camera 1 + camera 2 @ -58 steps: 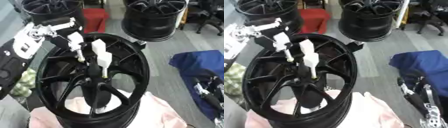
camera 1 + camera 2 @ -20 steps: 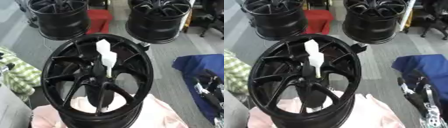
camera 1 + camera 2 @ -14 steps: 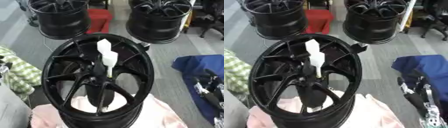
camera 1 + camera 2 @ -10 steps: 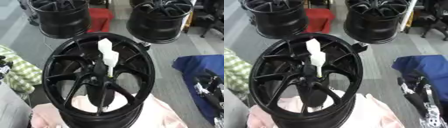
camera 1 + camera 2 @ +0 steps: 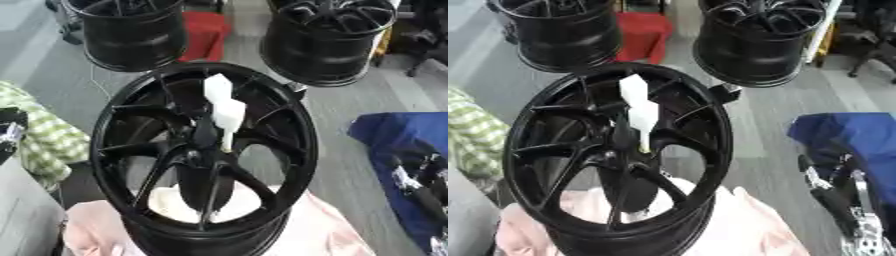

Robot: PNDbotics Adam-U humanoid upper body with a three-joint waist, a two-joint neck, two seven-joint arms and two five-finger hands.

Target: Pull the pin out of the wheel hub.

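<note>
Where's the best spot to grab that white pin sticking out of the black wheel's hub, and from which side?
Take the white pin by its wide blocky upper part, which stands clear above the spokes of the wheel. Its thin lower end goes into the hub, hemmed in by spokes. Coming from above, fingers on the block's two sides, looks best, then pulling along the pin's axis. The right hand, resting low at the right, seems nearest.

Open air above the white pin; wheel hub spokes crowd its base

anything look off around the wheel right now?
Yes: the white pin sits in the hub of the black wheel, leaning rather than square to the spokes, and no hand is near it. The right hand rests idle at lower right.
</note>
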